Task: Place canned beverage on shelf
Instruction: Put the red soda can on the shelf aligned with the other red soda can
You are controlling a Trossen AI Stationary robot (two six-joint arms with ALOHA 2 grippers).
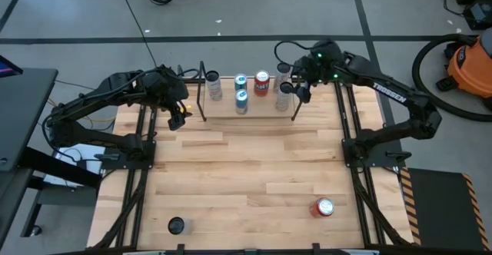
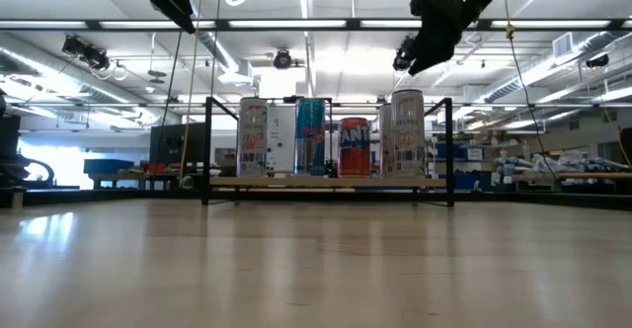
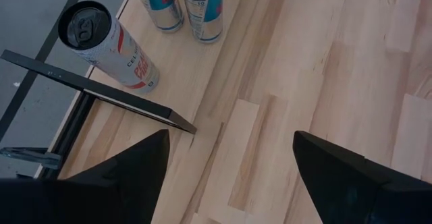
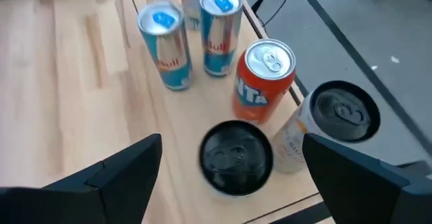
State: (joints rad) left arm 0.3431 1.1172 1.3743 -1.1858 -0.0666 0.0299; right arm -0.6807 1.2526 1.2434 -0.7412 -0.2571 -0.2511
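1. Your right gripper (image 1: pixel 296 88) hovers above the right end of the shelf (image 1: pixel 250 117), fingers (image 4: pixel 115 173) spread wide and pinching nothing; a dark-topped can (image 4: pixel 236 158) stands on the board directly beneath them.
2. The left gripper (image 1: pixel 175 110) waits just left of the shelf's left end frame, fingers spread and empty.
3. Two cans are not yet shelved: a red can (image 1: pixel 322 207) and a dark can (image 1: pixel 177 225), well apart near the front edge of the surface (image 1: pixel 246 170).
4. Judge each can as a rigid, smooth-walled cylinder, probably heavy if full and apt to slip or dent; take it across the mid-body, not the rim.
5. The shelf's right end is crowded, with cans just beside each other near the black end frame. Lift straight up. The middle of the surface offers free travel.
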